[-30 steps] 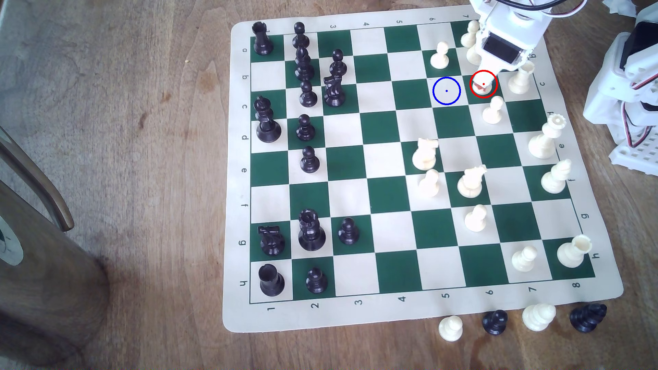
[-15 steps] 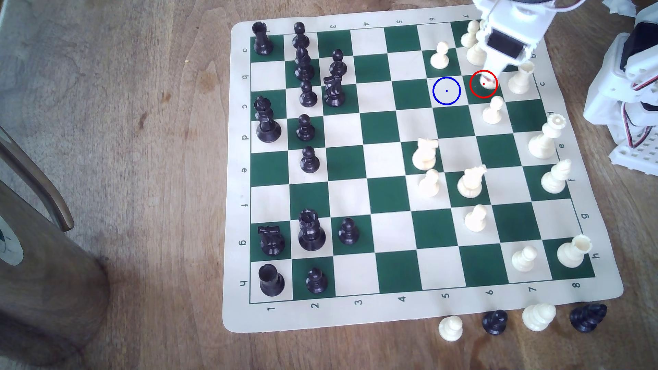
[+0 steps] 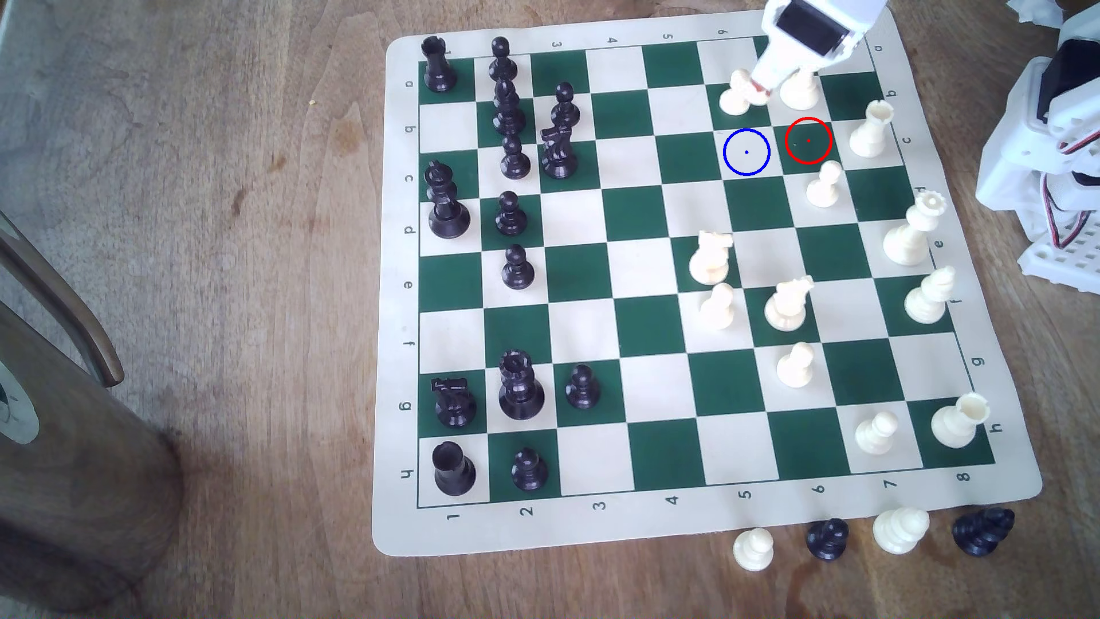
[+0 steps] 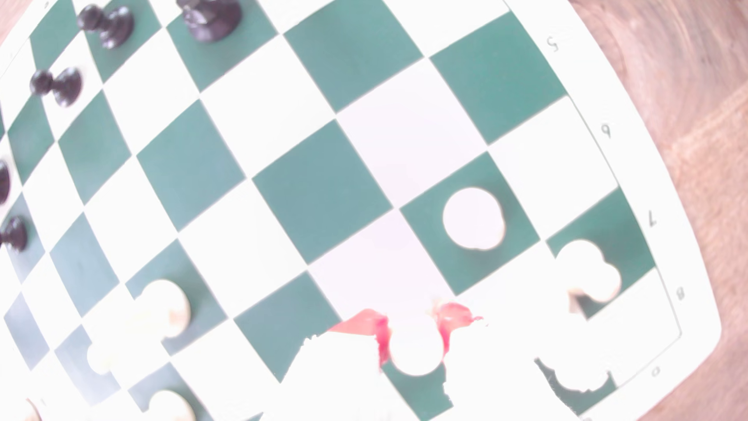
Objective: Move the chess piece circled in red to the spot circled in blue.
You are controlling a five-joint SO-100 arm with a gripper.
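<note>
Nearest in the exterior view, four pieces lie off the board (image 3: 1006, 488) on the wooden table (image 3: 268, 357): a loose cream pawn (image 3: 753, 549), a black piece (image 3: 827, 538), a taller cream piece (image 3: 900, 530) and another black piece (image 3: 982, 530). Farther up, the blue ring (image 3: 746, 152) encloses a bare cream square, and the red ring (image 3: 808, 141), just to that view's right, encloses bare green. Beyond both, the gripper (image 3: 761, 89) hangs over the far rows, close beside a standing cream pawn (image 3: 735, 95). In the wrist view its red pads (image 4: 453, 315) sit narrowly on either side of the round head of the circled pawn (image 4: 415, 348), which is gripped above the board rather than in either ring.
</note>
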